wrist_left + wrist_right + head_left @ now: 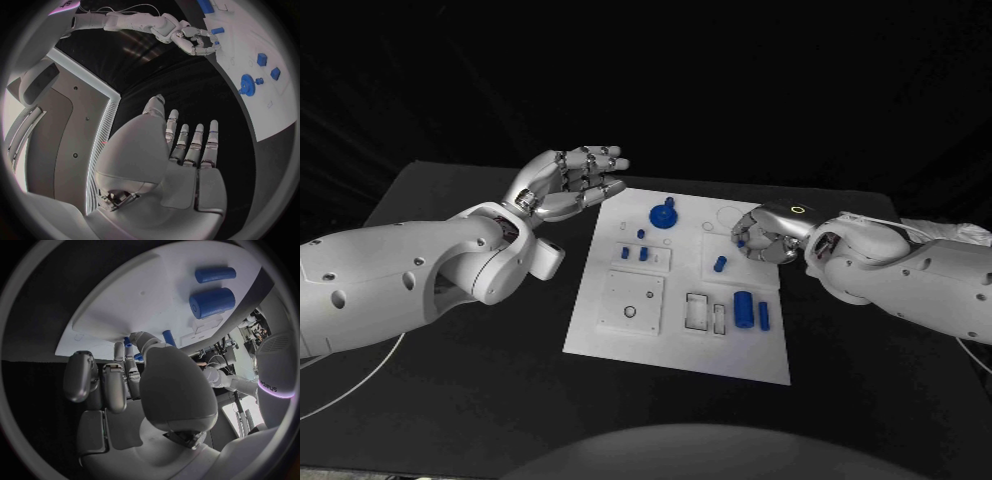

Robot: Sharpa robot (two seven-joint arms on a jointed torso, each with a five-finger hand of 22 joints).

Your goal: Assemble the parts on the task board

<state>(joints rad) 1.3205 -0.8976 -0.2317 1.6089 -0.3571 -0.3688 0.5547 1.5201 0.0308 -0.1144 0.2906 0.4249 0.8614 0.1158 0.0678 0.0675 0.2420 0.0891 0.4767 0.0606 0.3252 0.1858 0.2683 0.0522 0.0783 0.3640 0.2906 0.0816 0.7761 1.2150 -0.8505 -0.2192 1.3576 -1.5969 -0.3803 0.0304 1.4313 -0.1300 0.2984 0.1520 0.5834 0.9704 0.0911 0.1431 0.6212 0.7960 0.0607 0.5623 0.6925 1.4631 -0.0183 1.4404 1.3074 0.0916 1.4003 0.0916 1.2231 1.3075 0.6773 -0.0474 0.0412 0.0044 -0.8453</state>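
The white task board point(620, 335) lies mid-table. On it stand a blue gear point(665, 215) point(245, 84), small blue blocks point(635, 254) point(262, 59), a blue peg point(720, 264) point(169, 337), a thick blue cylinder point(743, 305) point(212, 302) and a thin one point(763, 315) point(215, 274). My left hand point(574, 180) point(187, 145) is raised off the board's far left corner, fingers straight and apart, holding nothing. My right hand point(769, 232) point(194, 40) point(131, 385) hovers over the board's far right part with fingers curled down beside the peg. Whether it pinches anything is hidden.
Empty recesses point(632, 303) and slots point(697, 310) mark the board's near half. Black table point(459, 400) surrounds the board on all sides. A thin cable point(358, 385) runs along the near left.
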